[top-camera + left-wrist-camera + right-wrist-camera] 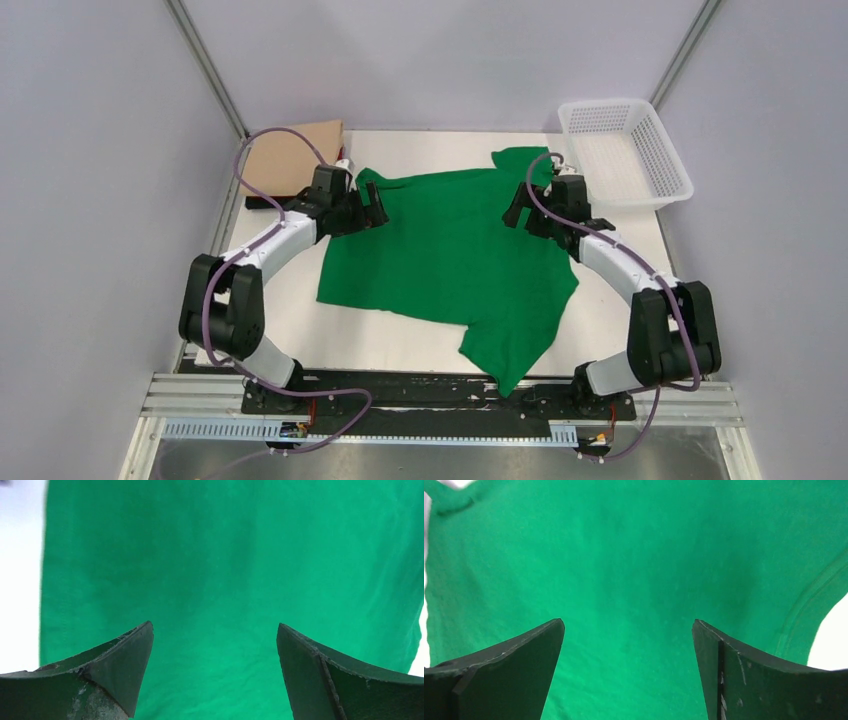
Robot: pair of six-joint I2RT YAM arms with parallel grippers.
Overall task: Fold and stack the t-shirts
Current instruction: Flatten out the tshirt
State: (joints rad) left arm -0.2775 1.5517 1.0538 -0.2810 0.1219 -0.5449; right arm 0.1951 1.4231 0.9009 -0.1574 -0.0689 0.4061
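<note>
Green t-shirt (450, 255) lies spread, lightly rumpled, one sleeve trailing.

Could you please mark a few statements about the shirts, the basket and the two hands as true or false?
1. The green t-shirt lies spread out on the table. True.
2. The left hand is shut on cloth. False: its fingers stand wide apart over the green t-shirt.
3. The white basket stands at the far right corner. True.
4. The tan t-shirt lies right beside the white basket. False: it lies folded at the far left corner, on the opposite side of the table.
5. The right hand is open over green cloth. True.
</note>
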